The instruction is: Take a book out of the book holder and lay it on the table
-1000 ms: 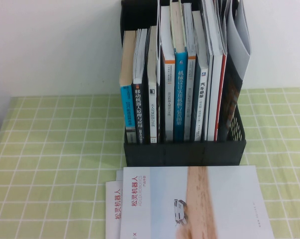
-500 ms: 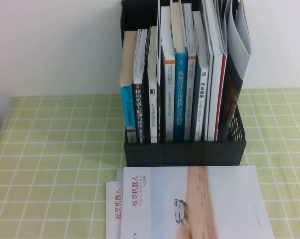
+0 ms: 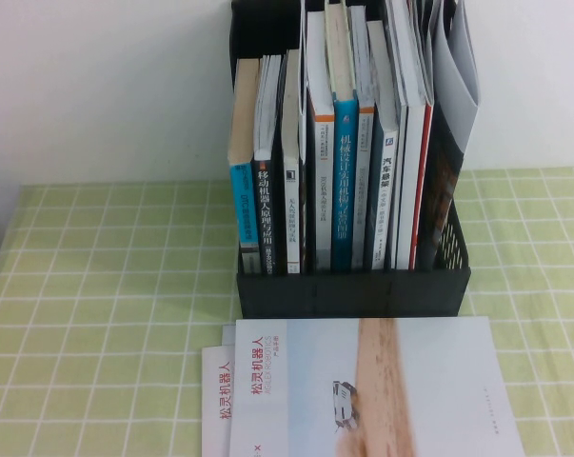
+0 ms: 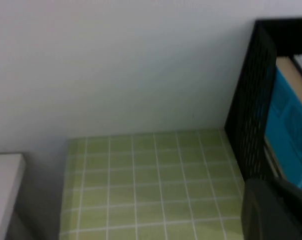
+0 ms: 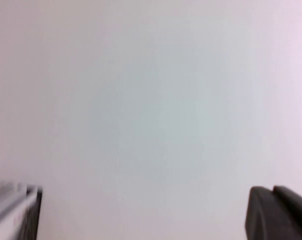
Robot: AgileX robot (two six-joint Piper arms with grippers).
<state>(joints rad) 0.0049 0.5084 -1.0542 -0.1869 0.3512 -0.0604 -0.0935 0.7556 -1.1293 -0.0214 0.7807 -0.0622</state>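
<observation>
The black book holder (image 3: 353,286) stands at the back middle of the green checked table (image 3: 106,314), packed with upright books. A thin soft brochure (image 3: 455,67) with pale pages bows out of its rightmost slot; its cover is hidden, so I cannot tell whether it is the book. Neither gripper shows in the high view. My left gripper (image 4: 273,207) is a dark shape well away from the holder's mesh side wall (image 4: 248,115), above the table (image 4: 140,180). My right gripper (image 5: 272,192) is shut on nothing and faces the bare white wall, next to a holder edge (image 5: 33,212).
A brochure with a beige-sand stripe (image 3: 382,390) lies on the table in front of the holder, over another with a vertical red title (image 3: 220,390). A white wall stands right behind the holder. A pale ledge (image 4: 3,185) sits off the table's left edge.
</observation>
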